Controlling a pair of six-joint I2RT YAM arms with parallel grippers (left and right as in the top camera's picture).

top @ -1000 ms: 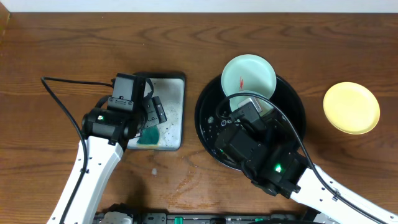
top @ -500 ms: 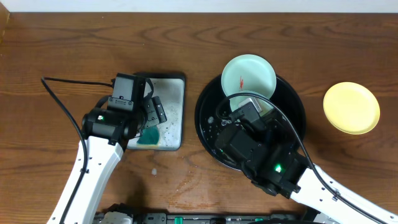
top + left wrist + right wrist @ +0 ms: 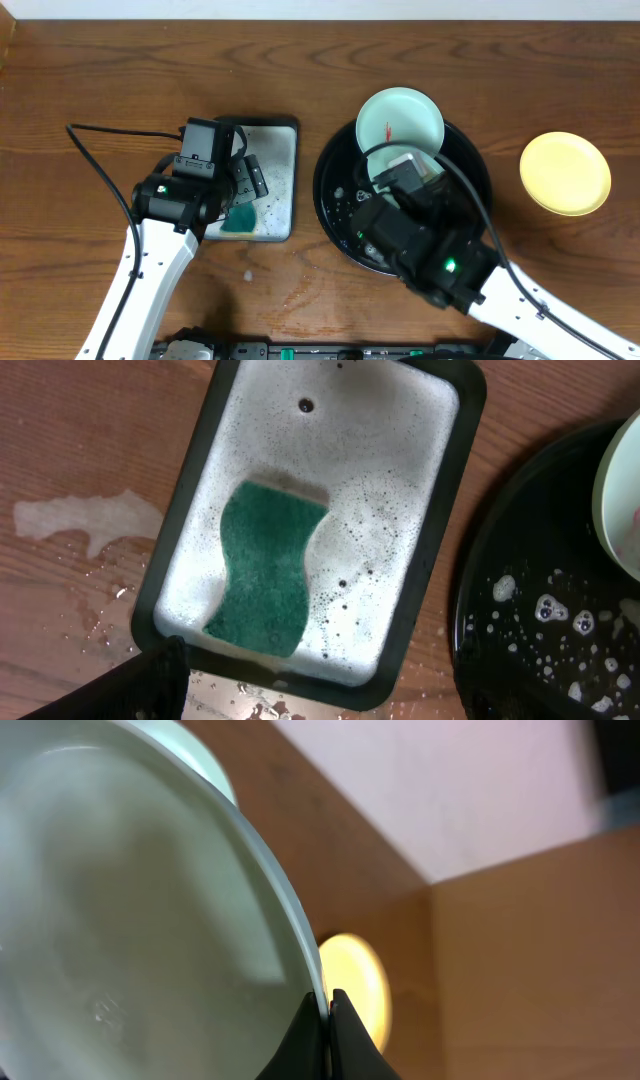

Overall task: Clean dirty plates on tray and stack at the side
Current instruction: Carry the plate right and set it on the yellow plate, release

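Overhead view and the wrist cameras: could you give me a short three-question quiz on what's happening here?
1. True or false: the pale yellow round plate lies on the bare wooden table, outside the large round glossy black tray.
2. The green wavy sponge lies: A in the foamy rectangular silver metal tray; B on the black tray; C on a plate.
3. What does the right gripper pinch by its rim?
Key: 1 true; 2 A; 3 a pale mint green round plate.
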